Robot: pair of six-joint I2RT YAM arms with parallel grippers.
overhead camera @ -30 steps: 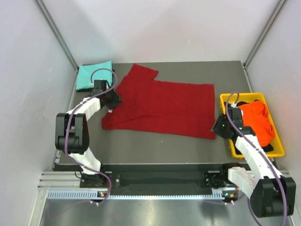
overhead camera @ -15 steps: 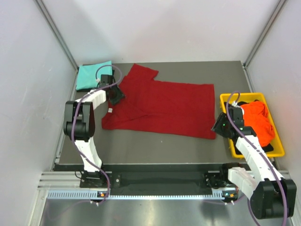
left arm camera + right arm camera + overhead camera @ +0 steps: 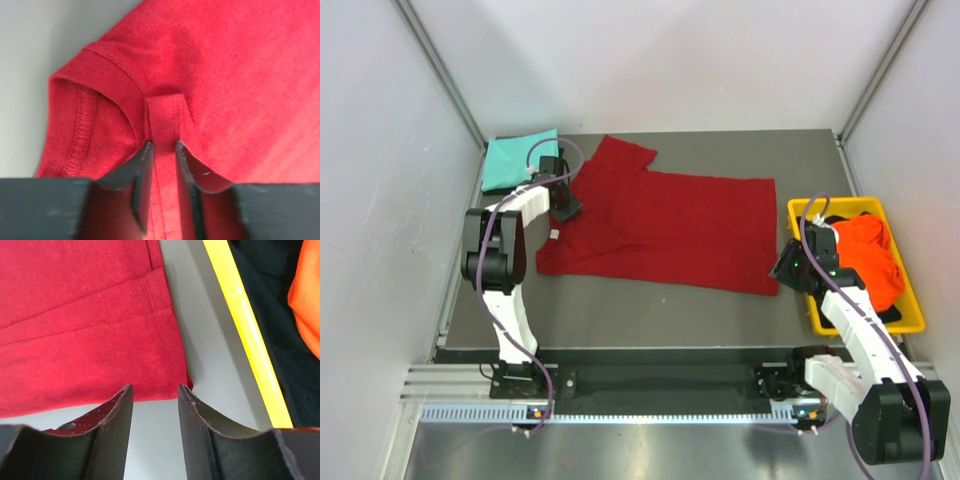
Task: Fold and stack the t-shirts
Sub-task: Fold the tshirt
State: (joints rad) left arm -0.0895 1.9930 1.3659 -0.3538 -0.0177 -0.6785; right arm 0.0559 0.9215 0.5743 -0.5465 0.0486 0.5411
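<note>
Red cloth is the worry: the left gripper [image 3: 162, 150] pinches only a thin raised pleat of the dark red t-shirt [image 3: 670, 225], spread mid-table, beside its collar, so a lift could let it slip or bunch. The right gripper [image 3: 154, 392] hangs with jaws apart and empty over the hem corner, just beside the yellow bin [image 3: 242, 325], which it might nudge. That bin, at the table's right edge, holds the orange t-shirt [image 3: 865, 255] on the black t-shirt [image 3: 265, 290]; the teal t-shirt [image 3: 515, 160] lies at the far left corner.
</note>
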